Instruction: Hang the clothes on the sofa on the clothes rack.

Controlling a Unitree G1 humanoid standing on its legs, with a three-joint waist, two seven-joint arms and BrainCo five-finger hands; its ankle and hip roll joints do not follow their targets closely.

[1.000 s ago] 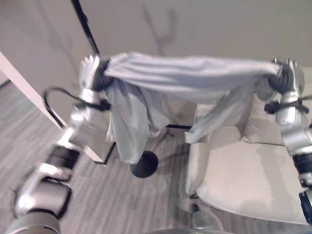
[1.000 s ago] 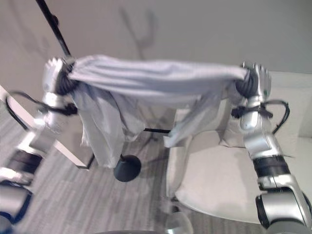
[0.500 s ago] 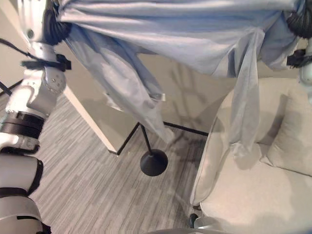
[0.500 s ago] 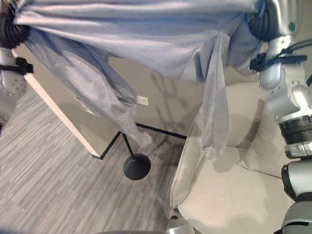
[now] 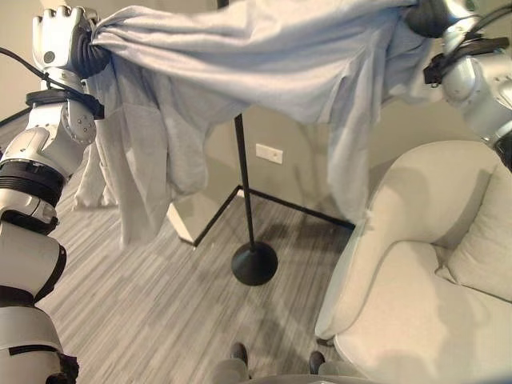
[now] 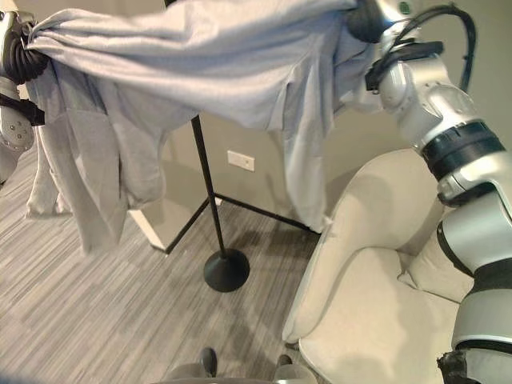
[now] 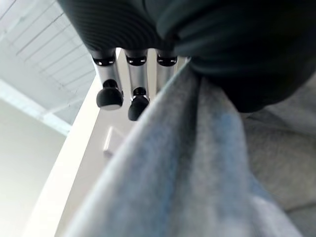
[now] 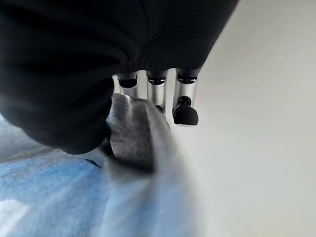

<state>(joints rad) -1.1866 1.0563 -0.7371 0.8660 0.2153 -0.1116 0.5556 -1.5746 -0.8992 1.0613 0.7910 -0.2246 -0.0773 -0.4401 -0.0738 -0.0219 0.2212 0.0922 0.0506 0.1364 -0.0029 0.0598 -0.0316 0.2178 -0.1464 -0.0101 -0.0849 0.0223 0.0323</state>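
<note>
Left eye view: The left robot hand [image 5: 58,40] is gripping one bunched end of the grey garment [image 5: 256,60] at the upper left, with its fingers curled round the cloth. The garment is stretching across the top of the view to the right robot hand [image 5: 432,12], which is partly cut off at the upper edge. Loose folds are hanging down below the left end, and a narrower length is hanging just left of the sofa [image 5: 416,304]. The black pole of the clothes rack [image 5: 244,184] is rising behind the garment from a round black base [image 5: 254,264] standing on the grey striped floor [image 5: 144,320], between the hanging folds and the sofa.

Right eye view: The same arrangement is showing. The garment [image 6: 208,60] is hanging in the air between both robot hands, clear of the sofa [image 6: 376,320]. The rack pole [image 6: 206,184] is passing upward behind the cloth. A white wall socket [image 6: 240,161] is sitting on the wall beside the pole.

Left wrist view: The left robot hand [image 7: 131,86] is clamping the grey cloth [image 7: 197,163] between its fingers and the dark cover.

Right wrist view: The right robot hand [image 8: 158,84] is closing on a fold of the grey cloth [image 8: 131,133], which is emerging beside the dark-tipped fingers.
</note>
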